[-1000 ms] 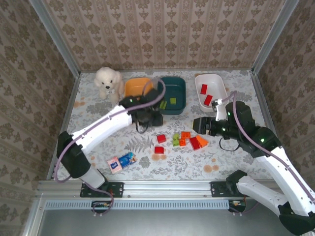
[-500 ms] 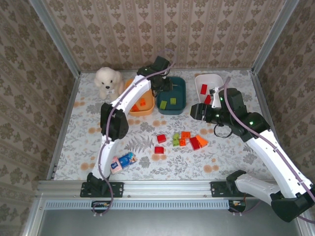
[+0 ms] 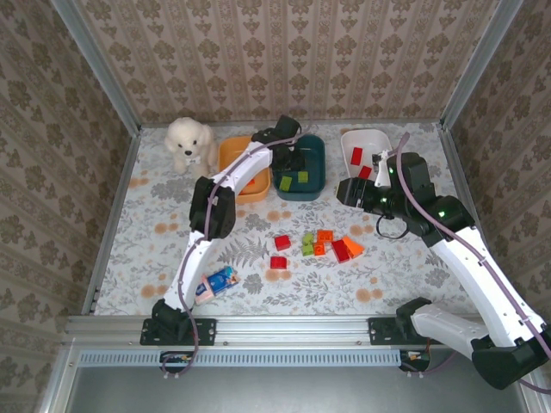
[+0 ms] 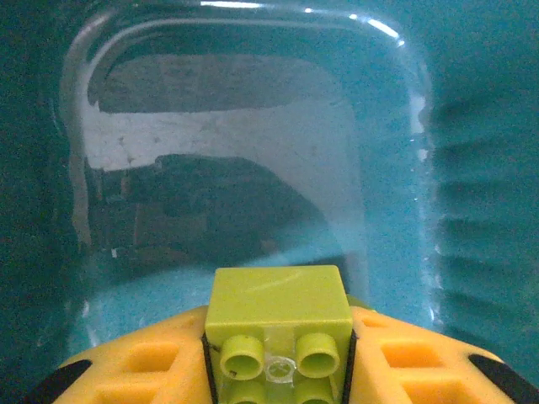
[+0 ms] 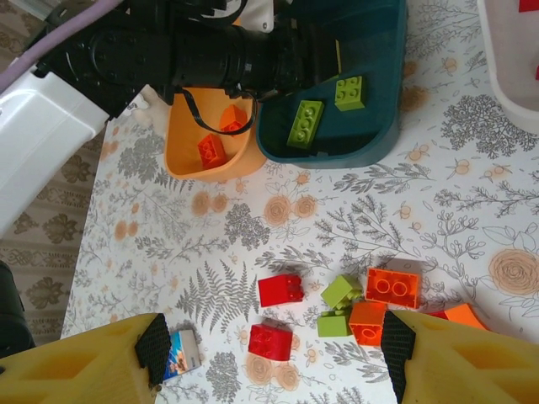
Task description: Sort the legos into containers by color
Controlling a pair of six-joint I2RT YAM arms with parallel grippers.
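Left claw (image 4: 279,370): clamped on small lime green plastic brick (image 4: 280,305), over dark teal rounded plastic tub (image 4: 244,194).
Right claw (image 5: 276,343): spread wide, holding nothing.

This is a robotics lab test cell dressed to look homely, not a lived-in room. Beige damask-patterned wallpaper panels (image 3: 293,60) box in a small worktop covered with a grey floral-print sheet (image 3: 164,206) on the left, far and right sides. Bare aluminium posts (image 3: 96,64) stand at the far corners. A slotted aluminium rail (image 3: 284,331) runs along the near edge, and two white jointed robot arms, left (image 3: 191,262) and right (image 3: 473,262), are bolted to it.
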